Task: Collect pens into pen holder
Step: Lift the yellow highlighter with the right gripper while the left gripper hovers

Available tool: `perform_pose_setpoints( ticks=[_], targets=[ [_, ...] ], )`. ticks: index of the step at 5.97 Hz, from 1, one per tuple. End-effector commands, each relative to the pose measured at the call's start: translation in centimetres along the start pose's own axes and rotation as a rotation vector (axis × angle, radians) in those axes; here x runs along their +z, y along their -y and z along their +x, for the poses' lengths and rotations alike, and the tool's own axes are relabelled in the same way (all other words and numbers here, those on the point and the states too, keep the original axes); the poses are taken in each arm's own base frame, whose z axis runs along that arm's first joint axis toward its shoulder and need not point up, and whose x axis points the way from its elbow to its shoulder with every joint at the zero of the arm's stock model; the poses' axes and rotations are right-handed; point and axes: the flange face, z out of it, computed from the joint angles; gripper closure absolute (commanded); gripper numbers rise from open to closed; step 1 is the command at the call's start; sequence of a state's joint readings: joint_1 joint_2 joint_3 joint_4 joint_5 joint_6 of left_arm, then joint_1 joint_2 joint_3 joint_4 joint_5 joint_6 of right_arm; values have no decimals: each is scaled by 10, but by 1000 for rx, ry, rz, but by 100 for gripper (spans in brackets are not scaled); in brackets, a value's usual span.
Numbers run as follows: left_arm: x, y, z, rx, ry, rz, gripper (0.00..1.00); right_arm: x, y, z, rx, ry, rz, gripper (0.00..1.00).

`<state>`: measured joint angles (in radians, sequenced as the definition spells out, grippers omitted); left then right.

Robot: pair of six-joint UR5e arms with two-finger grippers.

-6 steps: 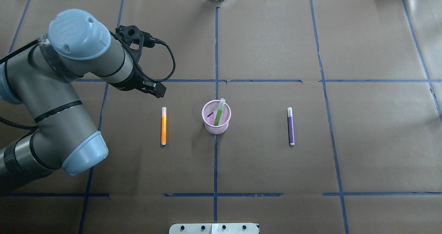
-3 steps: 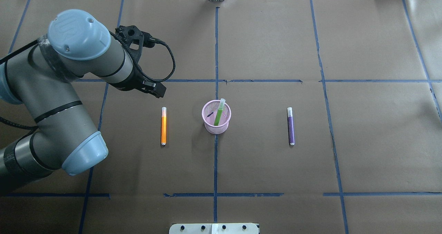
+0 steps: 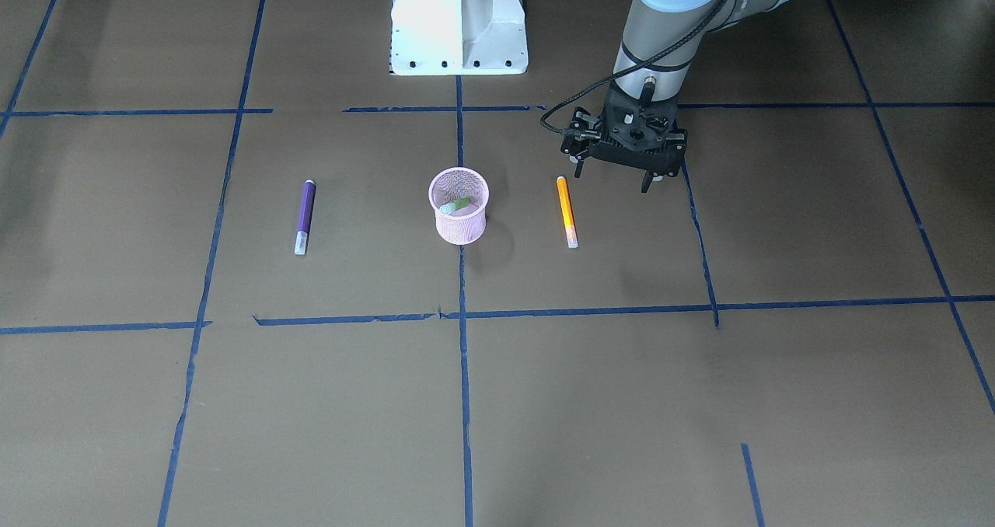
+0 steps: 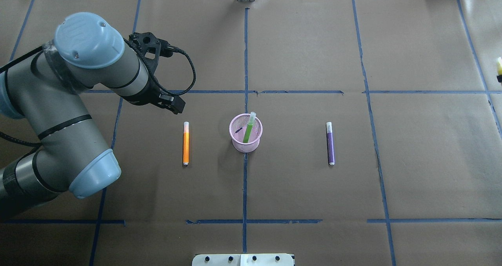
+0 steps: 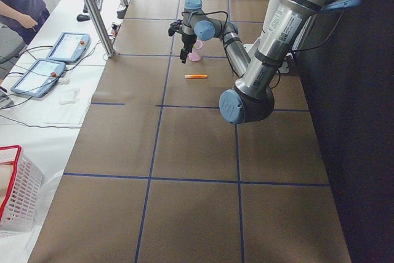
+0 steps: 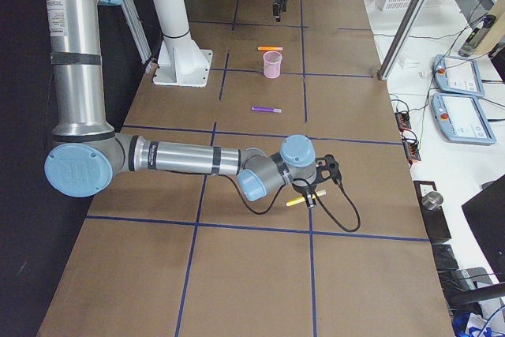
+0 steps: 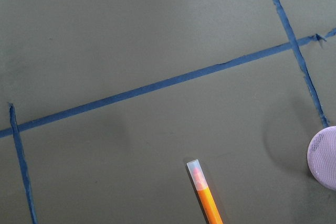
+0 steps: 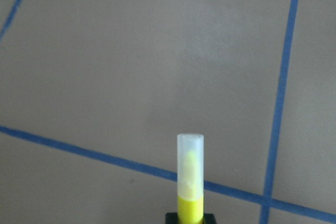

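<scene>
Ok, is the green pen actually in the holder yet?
In. The green pen leans inside the pen holder, cap above the rim; the orange pen and purple pen lie flat outside it.

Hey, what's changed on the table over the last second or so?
The right fingers, shut on the yellow pen, have just entered the overhead view at its right edge. The open left fingers shifted slightly toward that view's left, away from the pen holder. The orange pen and purple pen lie where they were; the green pen stays in the holder.
</scene>
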<state>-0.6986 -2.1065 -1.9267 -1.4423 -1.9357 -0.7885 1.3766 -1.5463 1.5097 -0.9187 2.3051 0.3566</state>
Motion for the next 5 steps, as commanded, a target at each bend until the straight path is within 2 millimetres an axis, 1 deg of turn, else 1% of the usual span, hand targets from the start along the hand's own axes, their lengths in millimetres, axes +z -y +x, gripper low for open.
perform_pose_setpoints(
  ticks=[1, 2, 3, 4, 5],
  targets=[
    [8, -5, -14, -14, 10, -24, 0, -52, 40, -109, 217, 134, 158, 100],
    [8, -5, -15, -15, 11, -25, 0, -70, 51, -173, 246, 174, 221, 100],
    [10, -6, -15, -17, 12, -29, 0, -67, 44, -233, 248, 189, 271, 100],
    [12, -6, -15, -17, 13, -32, 0, -61, 39, -288, 265, 226, 300, 99],
    [12, -5, -14, -17, 11, -30, 0, -47, 23, -348, 234, 237, 362, 97]
  ],
)
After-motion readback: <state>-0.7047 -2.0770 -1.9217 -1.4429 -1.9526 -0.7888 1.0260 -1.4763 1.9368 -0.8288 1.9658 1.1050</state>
